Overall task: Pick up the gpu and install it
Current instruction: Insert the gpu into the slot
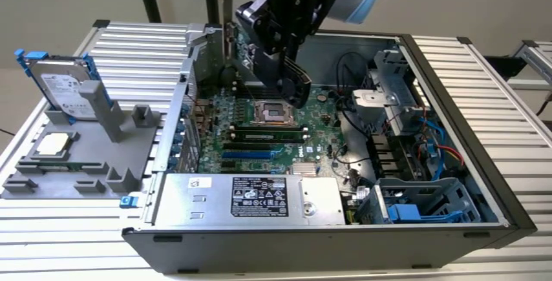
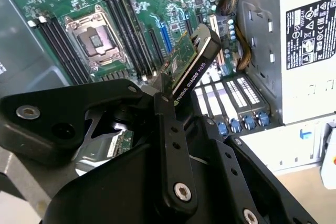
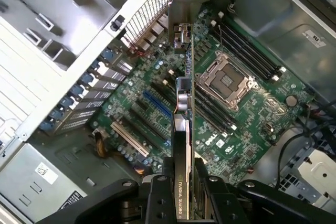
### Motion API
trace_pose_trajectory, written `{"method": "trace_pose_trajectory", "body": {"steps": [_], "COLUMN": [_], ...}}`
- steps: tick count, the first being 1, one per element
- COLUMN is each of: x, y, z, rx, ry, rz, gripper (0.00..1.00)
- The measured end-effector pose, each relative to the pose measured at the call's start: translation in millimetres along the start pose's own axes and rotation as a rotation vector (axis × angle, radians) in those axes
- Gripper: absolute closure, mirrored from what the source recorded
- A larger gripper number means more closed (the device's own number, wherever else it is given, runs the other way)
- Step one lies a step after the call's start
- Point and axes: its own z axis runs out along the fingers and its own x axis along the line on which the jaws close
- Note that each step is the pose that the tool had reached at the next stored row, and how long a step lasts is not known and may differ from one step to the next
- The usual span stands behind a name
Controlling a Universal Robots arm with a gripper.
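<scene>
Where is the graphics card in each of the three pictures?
Exterior view: the gpu hangs in the fingers above the motherboard.
Second wrist view: the gpu juts from the fingers, black cover showing, by the expansion slots.
First wrist view: the gpu runs edge-on beside the memory slots.
Shared landmark: the empty CPU socket.

Arm angled dwn, gripper (image 3: 182, 195) clamped on gpu (image 2: 195, 61)

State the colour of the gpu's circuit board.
Green; the gpu shows it best in the second wrist view.
</scene>
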Motion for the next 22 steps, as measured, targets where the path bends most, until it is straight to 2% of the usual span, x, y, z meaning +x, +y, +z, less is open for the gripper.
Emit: {"method": "trace_pose_trajectory", "body": {"steps": [22], "x": [-9.7], "y": [-8.3], "z": [-0.5], "rx": [0.0010], "ry": [0.0061], "rz": [-0.120], "gripper": [1.00]}}
